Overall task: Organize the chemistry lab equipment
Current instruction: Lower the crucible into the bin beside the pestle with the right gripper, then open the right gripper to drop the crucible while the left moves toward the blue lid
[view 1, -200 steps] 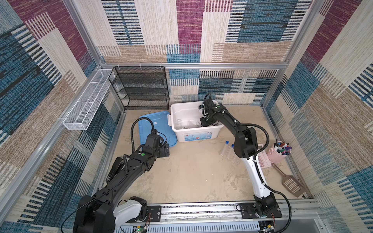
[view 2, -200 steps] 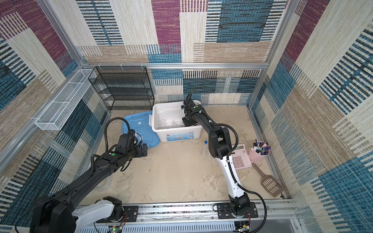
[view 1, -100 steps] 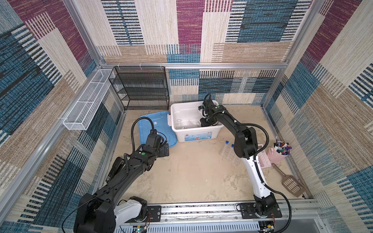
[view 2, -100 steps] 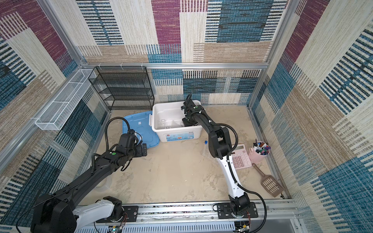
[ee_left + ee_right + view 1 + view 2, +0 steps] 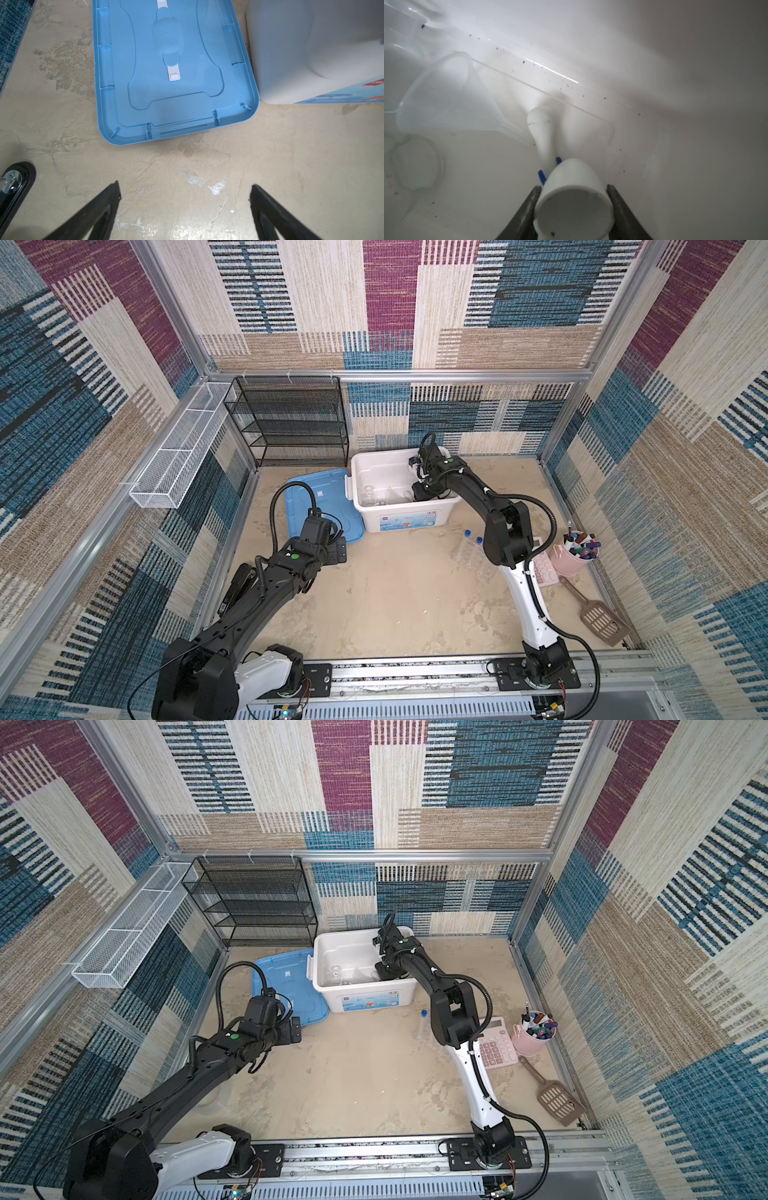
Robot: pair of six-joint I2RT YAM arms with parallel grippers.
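My right gripper (image 5: 573,186) reaches into the white bin (image 5: 361,472) and is shut on the small white mortar (image 5: 573,199), one finger on each side. Just past it on the bin floor lie the white pestle (image 5: 543,128) and the blue tips of the tweezers (image 5: 542,176). A clear funnel (image 5: 446,93) lies on its side further in, with a round clear glass vessel (image 5: 415,162) beside it. Blue-capped test tubes (image 5: 467,533) rest in the clear rack (image 5: 473,560) on the table beside the right arm. My left gripper (image 5: 185,185) hangs open and empty over bare table.
The bin's blue lid (image 5: 174,62) lies upside down left of the bin, just ahead of the left gripper. A pink calculator (image 5: 494,1048), a pink cup of markers (image 5: 534,1033) and a brown scoop (image 5: 557,1098) sit at the right. A black mesh shelf (image 5: 291,423) stands at the back.
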